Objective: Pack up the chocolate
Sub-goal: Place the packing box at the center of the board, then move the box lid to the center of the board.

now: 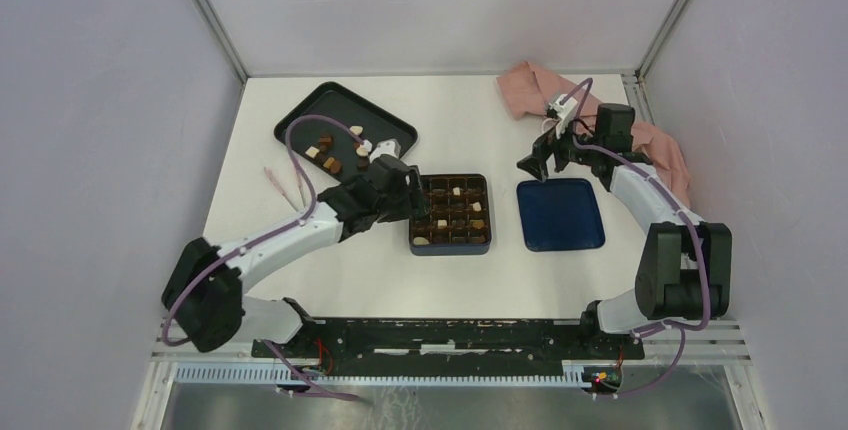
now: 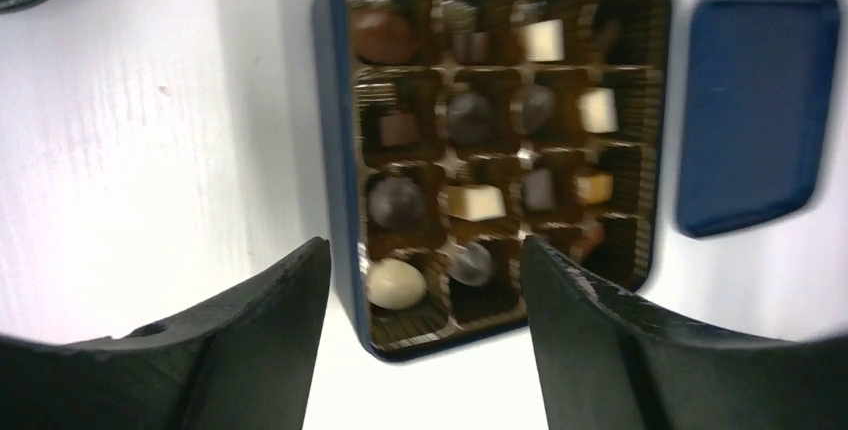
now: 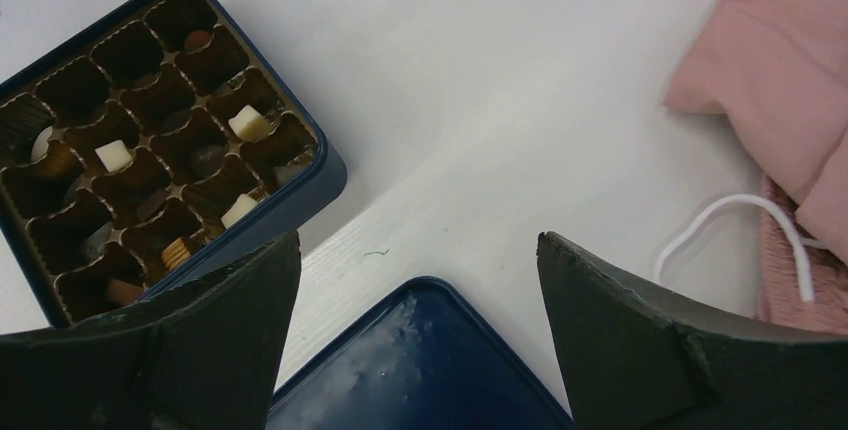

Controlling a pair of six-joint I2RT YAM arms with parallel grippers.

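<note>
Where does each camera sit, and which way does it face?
Top external: above and behind, looking down on the table; left arm and right arm visible.
Left wrist: on the left arm, looking down into the blue box; the left gripper at bottom.
Right wrist: on the right arm, looking down at the lid and pink cloth; the right gripper at bottom.
Shared: both wrist views show blue box and lid.

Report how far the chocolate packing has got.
Done: all cells of the box hold chocolates. In hand: nothing; the left gripper hangs open over the box's edge, the right gripper open by the lid. Left: several loose pieces lie on the black tray.
</note>
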